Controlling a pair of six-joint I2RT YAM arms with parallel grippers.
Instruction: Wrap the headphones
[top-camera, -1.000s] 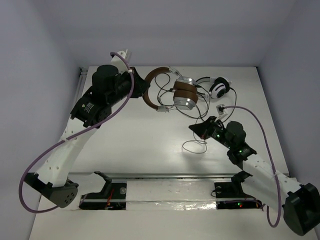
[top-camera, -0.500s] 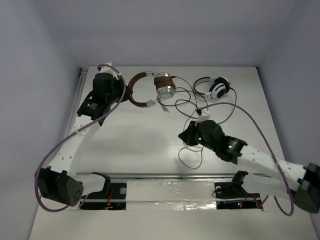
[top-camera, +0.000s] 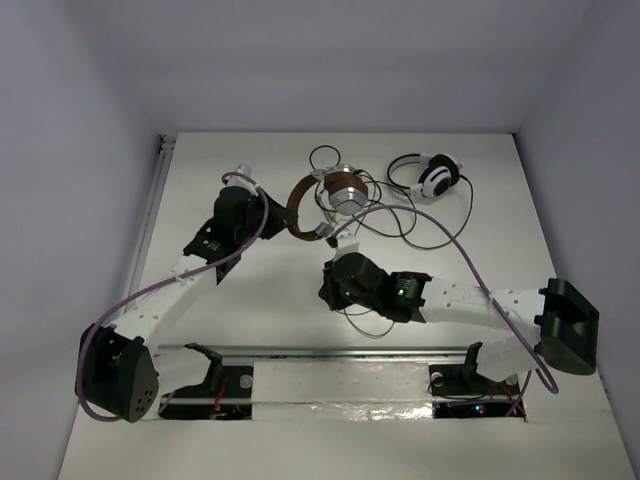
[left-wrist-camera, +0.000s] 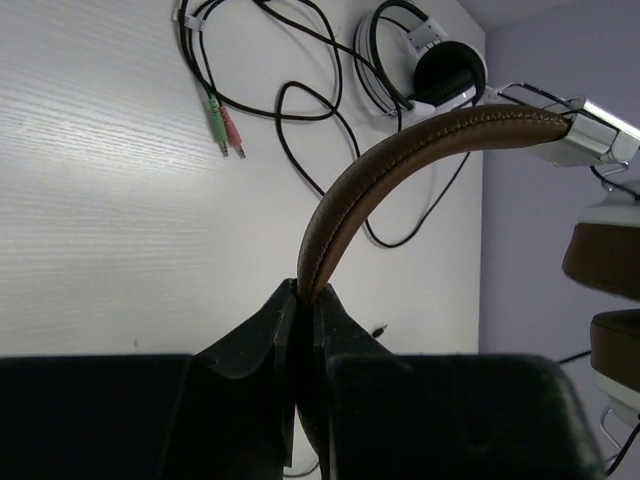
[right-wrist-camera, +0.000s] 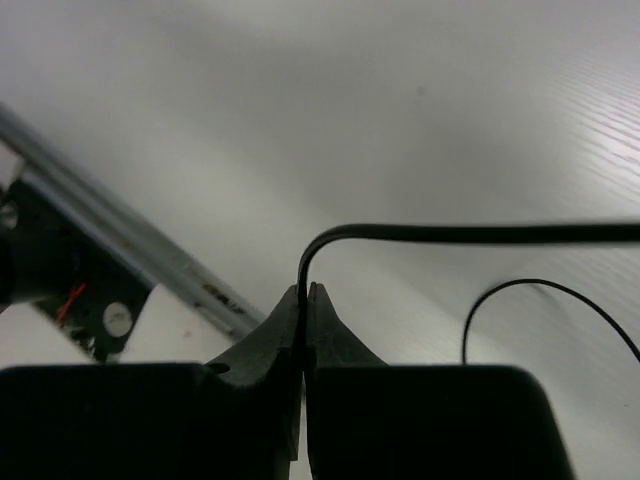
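Observation:
The headphones (top-camera: 335, 195) hang lifted over the far middle of the table, with the brown headband (top-camera: 297, 205) to the left and a silver ear cup (top-camera: 347, 192). My left gripper (top-camera: 280, 208) is shut on the headband; in the left wrist view the band (left-wrist-camera: 400, 150) arcs up out of the gripper (left-wrist-camera: 308, 295), and the brown ear pads (left-wrist-camera: 605, 262) show at the right. My right gripper (top-camera: 327, 288) is shut on the thin black cable (right-wrist-camera: 450, 233), which bends out of the gripper (right-wrist-camera: 306, 292) to the right. A slack loop (top-camera: 368, 322) lies under the right arm.
White-and-black headphones (top-camera: 436, 175) lie at the far right with their own tangled black cable and green and pink plugs (left-wrist-camera: 226, 128). A metal rail (top-camera: 340, 352) runs along the near edge. The right arm's purple hose (top-camera: 440, 235) arcs over the table's right half.
My left gripper has carried the headphones first left, then back towards the middle and nearer. My right arm has swung left across the table with the cable in its jaws.

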